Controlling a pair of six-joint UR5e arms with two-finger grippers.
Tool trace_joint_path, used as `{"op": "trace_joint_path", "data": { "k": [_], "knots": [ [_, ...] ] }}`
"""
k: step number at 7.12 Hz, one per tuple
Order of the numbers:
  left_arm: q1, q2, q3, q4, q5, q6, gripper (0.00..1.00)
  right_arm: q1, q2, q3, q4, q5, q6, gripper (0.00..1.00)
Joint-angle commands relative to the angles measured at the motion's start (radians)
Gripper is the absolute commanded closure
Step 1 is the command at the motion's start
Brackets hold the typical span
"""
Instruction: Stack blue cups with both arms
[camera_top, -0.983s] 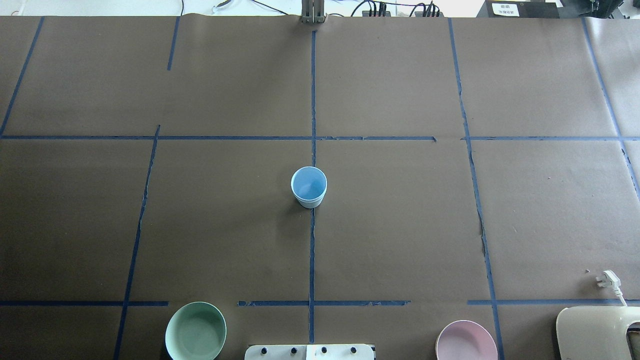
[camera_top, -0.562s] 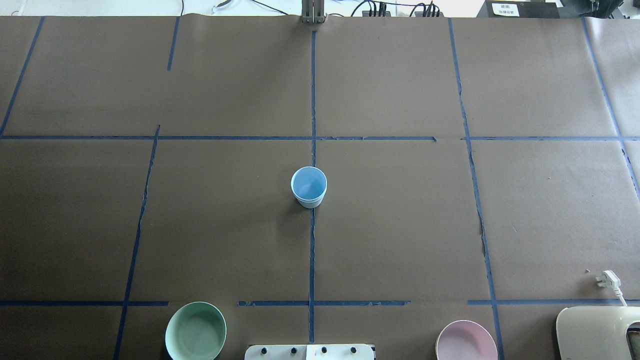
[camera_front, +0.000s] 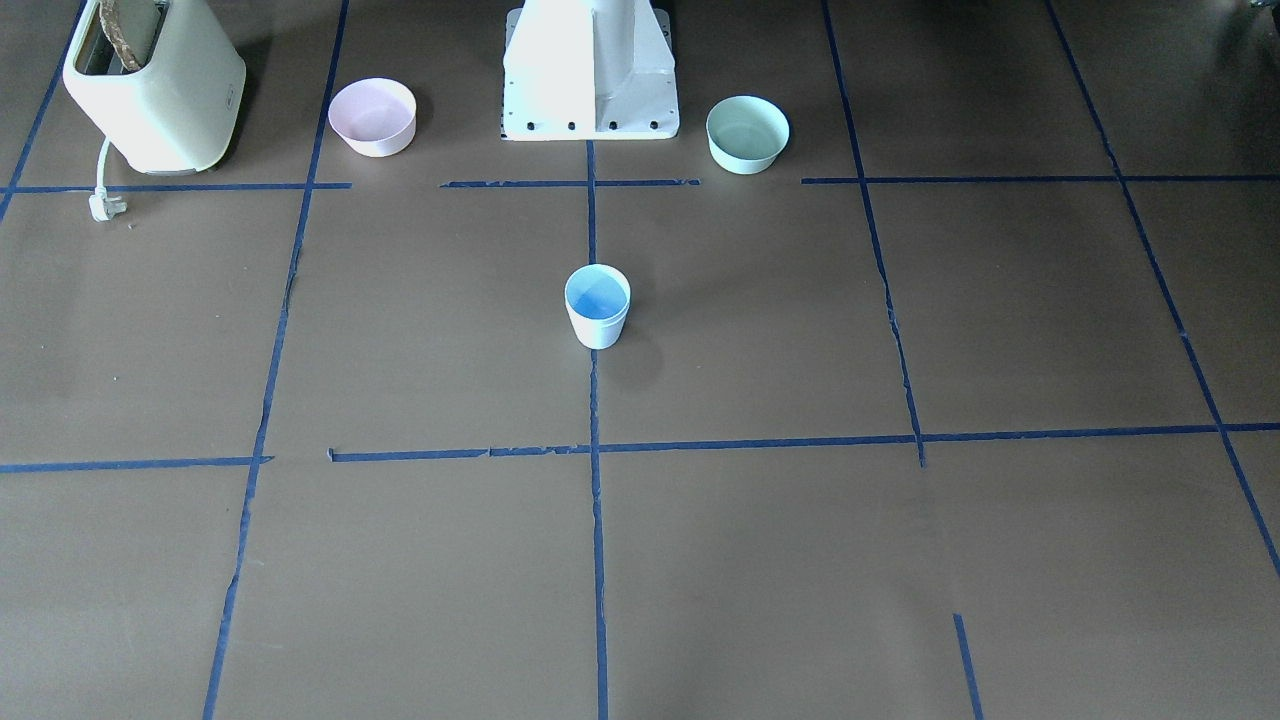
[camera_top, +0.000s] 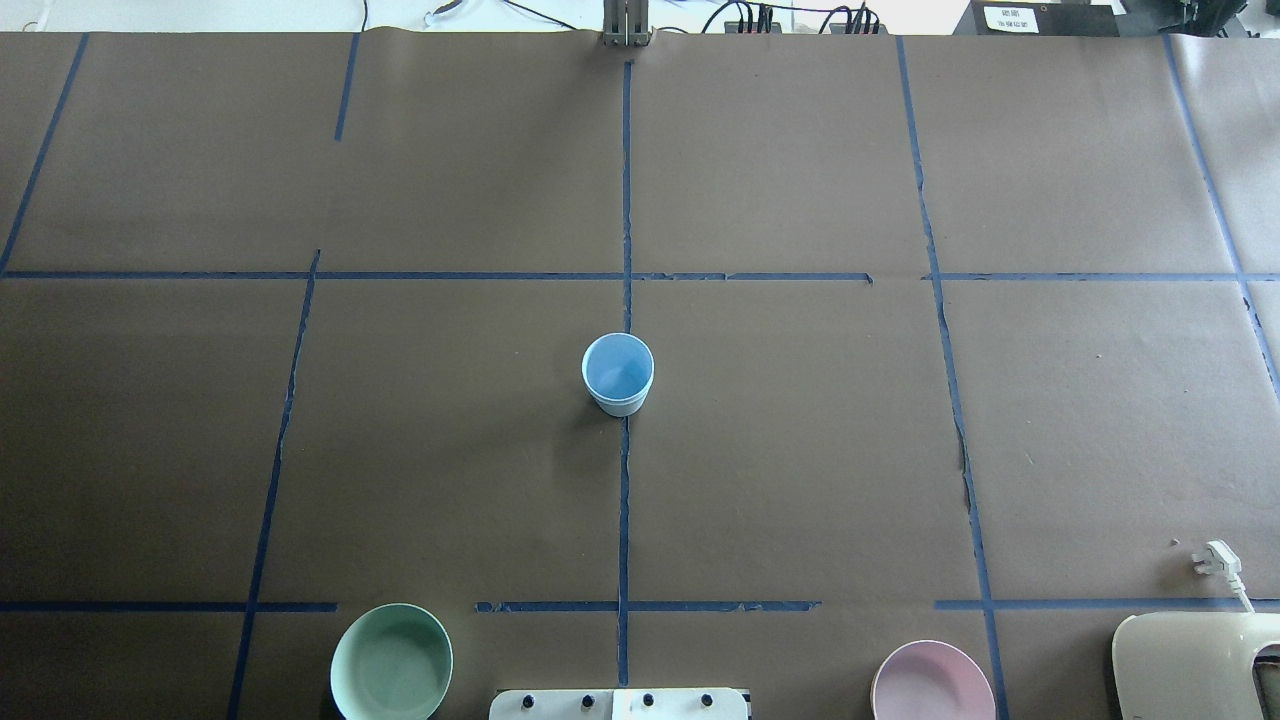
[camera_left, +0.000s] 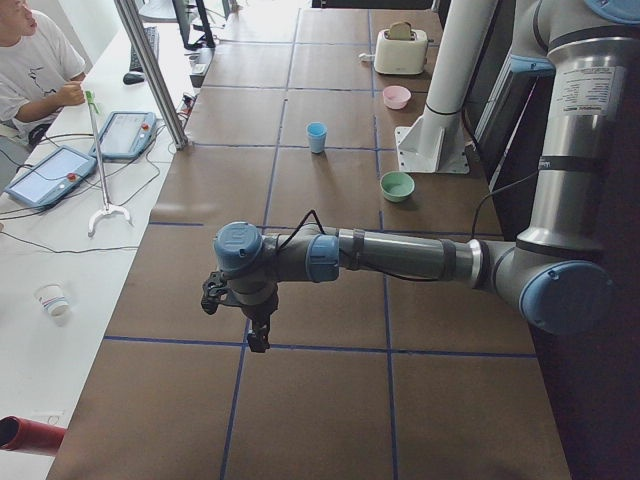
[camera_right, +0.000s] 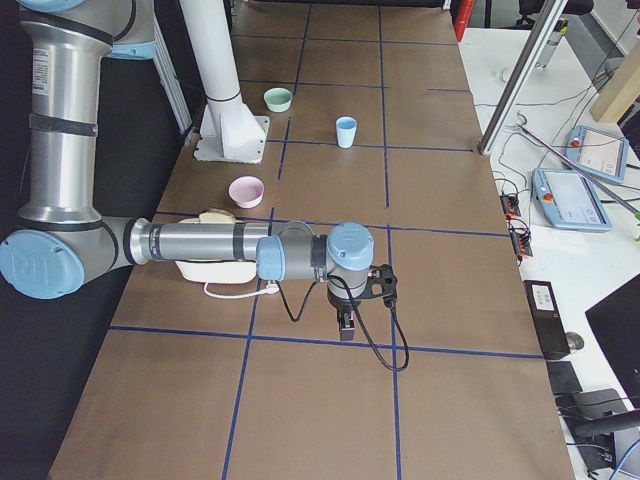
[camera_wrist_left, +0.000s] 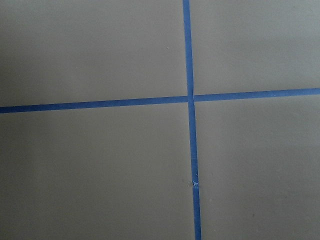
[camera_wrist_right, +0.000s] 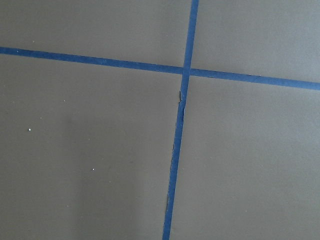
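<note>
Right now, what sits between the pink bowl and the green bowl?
The robot's white pedestal stands between the pink bowl and the green bowl, clearest in the front-facing view.

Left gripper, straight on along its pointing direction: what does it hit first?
The left gripper points down; it would likely meet the table first, near a blue tape crossing. Nothing else shows in its wrist view.
</note>
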Motion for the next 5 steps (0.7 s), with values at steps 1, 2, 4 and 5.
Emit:
{"op": "trace_joint_path", "data": {
  "k": [1, 2, 4, 5],
  "knots": [
    [0.002, 0.042, -0.018, -0.023, -0.008, -0.005, 0.00, -0.003, 0.003, 0.001, -0.003, 0.005, 0.000, 0.01],
    [0.005, 0.039, -0.003, -0.029, -0.002, -0.008, 0.00, -0.003, 0.001, 0.001, -0.003, 0.010, -0.001, 0.01],
    [0.001, 0.045, -0.050, -0.009, -0.006, -0.002, 0.00, -0.003, -0.005, 0.001, -0.008, 0.010, -0.001, 0.01],
    [0.010, 0.042, -0.064, 0.000, -0.002, 0.000, 0.00, -0.003, -0.005, 0.001, -0.011, 0.008, -0.001, 0.01]
  ]
}}
